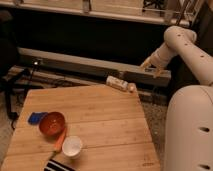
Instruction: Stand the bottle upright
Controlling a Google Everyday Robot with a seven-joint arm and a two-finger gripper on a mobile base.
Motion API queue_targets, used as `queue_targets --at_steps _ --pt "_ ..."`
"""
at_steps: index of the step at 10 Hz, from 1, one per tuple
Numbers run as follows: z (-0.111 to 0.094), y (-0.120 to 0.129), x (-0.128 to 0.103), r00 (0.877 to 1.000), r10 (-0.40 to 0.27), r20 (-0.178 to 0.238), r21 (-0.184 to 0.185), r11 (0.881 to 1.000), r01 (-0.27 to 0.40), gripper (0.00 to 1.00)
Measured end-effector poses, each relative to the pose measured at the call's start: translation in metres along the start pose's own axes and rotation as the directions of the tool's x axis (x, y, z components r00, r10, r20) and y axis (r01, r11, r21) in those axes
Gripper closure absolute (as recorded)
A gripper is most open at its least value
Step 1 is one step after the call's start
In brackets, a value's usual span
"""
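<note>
End effector: we see the end effector [152, 67] at the end of the white arm [176, 42], held in the air beyond the far right corner of the worktop [105, 125]. Its two tan tips stand apart with nothing between them.

Bottle: the bottle [118, 83] lies on its side at the far edge of the worktop, towards the right corner. Its orange-tan cap [131, 88] points right. We place it below and to the left of the end effector, clear of it and not touched.

Red bowl: the red bowl [52, 123] sits on the left half of the worktop, well apart from the bottle.

Blue item: a small blue object [36, 118] lies just beside the bowl on its left. We cannot tell what it is.

White cup: the white cup [72, 146] stands upright near the front edge, to the right of the bowl and nearer to us.

Orange item: a slim orange piece [60, 140] lies between the bowl and the cup, close to both.

Striped item: a black-and-white striped thing [59, 166] shows at the front edge, cut off by the frame.

Robot body: the white body [190, 130] fills the right side, beside the worktop.
</note>
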Motion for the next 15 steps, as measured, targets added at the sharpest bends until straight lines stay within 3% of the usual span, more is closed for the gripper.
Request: queue_targets --at_steps 3,5,6,7,9,10,11,12,14,15 --pt "-0.001 -0.001 -0.003 1.0 -0.012 0.012 0.009 1.0 0.012 0.35" --pt "-0.002 0.006 -0.004 0.996 -0.088 0.014 0.008 0.996 0.088 0.35" --pt "-0.002 0.013 0.0 0.988 -0.157 -0.003 -0.006 0.988 0.157 0.35" --pt "-0.001 0.022 0.006 0.971 -0.236 -0.027 -0.036 0.971 0.234 0.35" --pt "0.001 0.044 0.023 0.899 -0.428 -0.089 -0.161 0.897 0.412 0.35" --pt "0.005 0.051 0.035 0.83 -0.544 -0.122 -0.249 0.827 0.505 0.35" --pt "0.006 0.053 0.043 0.764 -0.632 -0.13 -0.312 0.757 0.573 0.35" --pt "-0.002 0.049 0.047 0.712 -0.692 -0.124 -0.345 0.702 0.623 0.35" --pt "-0.021 0.043 0.048 0.638 -0.764 -0.101 -0.361 0.625 0.692 0.35" --pt "-0.021 0.044 0.049 0.621 -0.777 -0.097 -0.364 0.609 0.705 0.35"
